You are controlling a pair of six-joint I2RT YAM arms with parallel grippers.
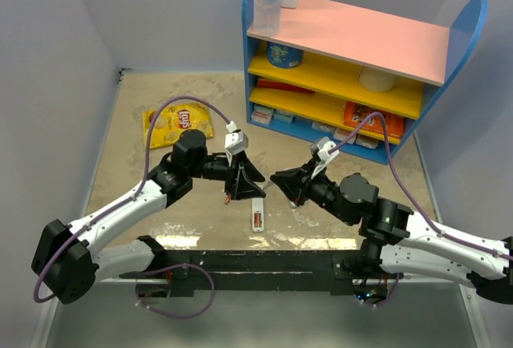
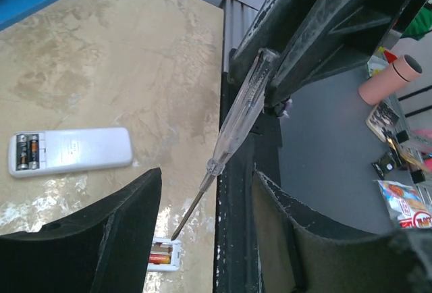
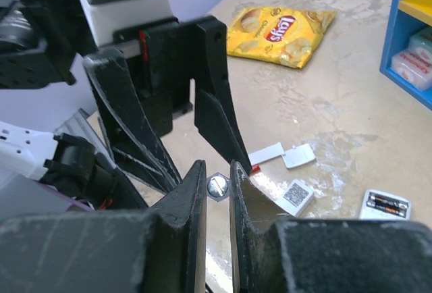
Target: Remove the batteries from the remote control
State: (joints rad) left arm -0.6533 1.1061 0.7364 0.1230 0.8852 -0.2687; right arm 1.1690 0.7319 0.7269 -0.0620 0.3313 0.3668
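Two grippers are hanging over one small patch of table.

**Entry 1, overhead view.**
- I am seeing the left gripper (image 1: 243, 189) pointing nearly sideways and the right gripper (image 1: 276, 180) facing it from the right.
- The remote control (image 1: 257, 213) is lying on the table between them, just nearer the arm bases. A reddish spot is showing at its near end.

**Entry 2, left wrist view.**
- My left fingers (image 2: 115, 239) are standing well apart, gripping nothing.
- Between them a clear-handled probe (image 2: 236, 124) is slanting down, clamped near its top by dark fingers.
- Its metal tip is in the air, well above the remote's open slot.
- One of the batteries (image 2: 160, 259) is showing there, red-orange. I cannot tell whether the second bay is filled.
- A wider white device (image 2: 74, 150) is lying well apart, carrying cells of its own.

**Entry 3, right wrist view.**
- My right fingers (image 3: 192, 198) are pressing together on the probe's metal end cap, seen end-on.
- The left gripper is standing spread just beyond.
- I am not picking out the remote here with any certainty.

**Handling note, my judgement.**
- I am treating this as the handover of the probe from the right gripper to the left.
- The tip should later be going under one end of the cell, low and shallow, with the lever kept gentle.
- The remote looks light and likely to skid, but the spread left fingers are up in the air, about to close on the probe.
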